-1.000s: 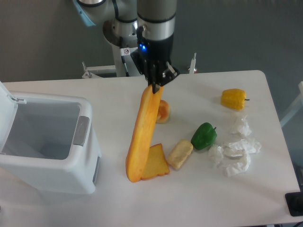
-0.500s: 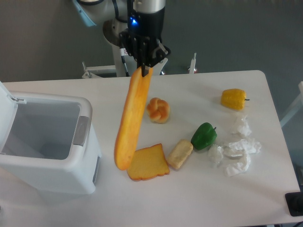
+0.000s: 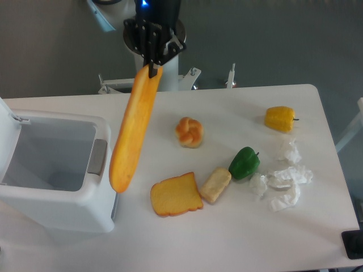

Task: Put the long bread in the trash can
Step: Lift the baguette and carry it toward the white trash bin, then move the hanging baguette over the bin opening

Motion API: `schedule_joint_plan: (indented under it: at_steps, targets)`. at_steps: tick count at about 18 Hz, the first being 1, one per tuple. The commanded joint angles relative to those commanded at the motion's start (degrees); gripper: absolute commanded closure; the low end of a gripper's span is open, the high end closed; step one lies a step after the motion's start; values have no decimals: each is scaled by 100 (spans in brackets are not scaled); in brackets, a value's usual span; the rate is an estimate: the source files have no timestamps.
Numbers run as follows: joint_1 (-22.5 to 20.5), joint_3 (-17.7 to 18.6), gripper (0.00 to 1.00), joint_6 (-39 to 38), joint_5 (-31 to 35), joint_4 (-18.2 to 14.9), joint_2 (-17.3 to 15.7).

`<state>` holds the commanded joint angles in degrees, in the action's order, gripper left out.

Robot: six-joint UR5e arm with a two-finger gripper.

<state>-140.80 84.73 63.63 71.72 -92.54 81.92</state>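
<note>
Hand (image 3: 152,67) at top centre grips one long bread (image 3: 133,128) by its upper end; arm cropped above. One trash can (image 3: 85,212), lid cut off left.

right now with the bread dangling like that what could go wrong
The gripper pinches the long bread only at its top end, so the hanging loaf could swing or slip out before it clears the bin. Its lower end hangs beside the trash can near the grey latch, and may knock the front wall or rim. Being so long, it may catch on the opening rather than drop in.
</note>
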Motion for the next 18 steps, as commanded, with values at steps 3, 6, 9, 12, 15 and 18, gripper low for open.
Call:
schedule_joint_plan:
  at_steps: [3,6,9,12,15,18]
  targets:
    - [9,35,100,0,-149,-36,-158]
    - [35,35,100,0,-273,-44,-229]
    - [237,44,100,0,-282,-44,-220]
    - [439,106,100,0,-317,-36,-212]
    - [501,114,100,0,-414,-71,-238]
    - [589,123,100,0,-431,-211,-229]
